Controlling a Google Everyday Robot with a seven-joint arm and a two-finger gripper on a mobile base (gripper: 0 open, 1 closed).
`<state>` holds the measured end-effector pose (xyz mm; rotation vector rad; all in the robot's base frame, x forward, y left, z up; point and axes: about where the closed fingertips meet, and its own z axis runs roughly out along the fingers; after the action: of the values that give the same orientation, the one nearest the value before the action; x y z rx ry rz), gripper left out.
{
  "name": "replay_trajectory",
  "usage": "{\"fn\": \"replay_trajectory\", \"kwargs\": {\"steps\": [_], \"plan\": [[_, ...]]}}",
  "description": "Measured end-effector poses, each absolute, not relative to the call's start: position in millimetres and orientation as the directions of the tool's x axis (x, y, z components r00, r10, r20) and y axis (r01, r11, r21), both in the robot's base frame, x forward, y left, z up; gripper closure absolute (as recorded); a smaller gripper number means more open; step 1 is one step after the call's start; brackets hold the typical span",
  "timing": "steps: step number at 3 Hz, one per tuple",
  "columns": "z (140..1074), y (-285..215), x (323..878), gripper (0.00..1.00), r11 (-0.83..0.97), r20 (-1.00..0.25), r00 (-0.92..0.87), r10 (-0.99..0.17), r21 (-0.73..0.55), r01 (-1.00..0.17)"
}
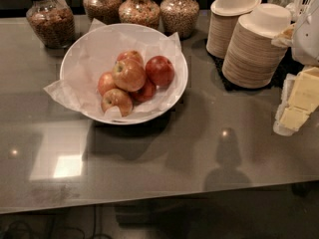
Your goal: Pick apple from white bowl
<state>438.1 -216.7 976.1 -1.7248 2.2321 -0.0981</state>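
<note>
Lying on top of the heap in the middle of the white bowl [75,59], the apple [128,74] shows a yellow-orange skin with a soft red blush, and it is the biggest and palest fruit there. Nothing holds it. A dark red apple [160,70] touches it on the right side of the bowl, and smaller apples [117,100] lie around and partly under it, toward the front and the left of the bowl. Crinkled white paper [94,49] lines the bowl and hangs over its rim at the left.

The bowl stands on a grey glossy table [199,148]. Behind the bowl stand four glass jars [179,11] with grainy filling. To the right of the bowl, and a little behind it, are two stacks of tan paper bowls [254,49].

The gripper [298,106], pale yellow, is well apart from the bowl, far to its right at the edge of the view, with a white part of the arm [308,34] above it. It is empty, and I cannot tell if it is apart or together.
</note>
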Motion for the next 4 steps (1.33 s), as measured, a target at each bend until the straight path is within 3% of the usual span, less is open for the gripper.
{"fn": "replay_trajectory", "kwargs": {"steps": [2, 4], "plan": [[980, -210, 441, 0.00, 0.263, -0.228, -0.206, -0.952, -0.256, -0.930], [992, -141, 473, 0.00, 0.156, -0.366, -0.044, -0.930, -0.283, -0.946]]}}
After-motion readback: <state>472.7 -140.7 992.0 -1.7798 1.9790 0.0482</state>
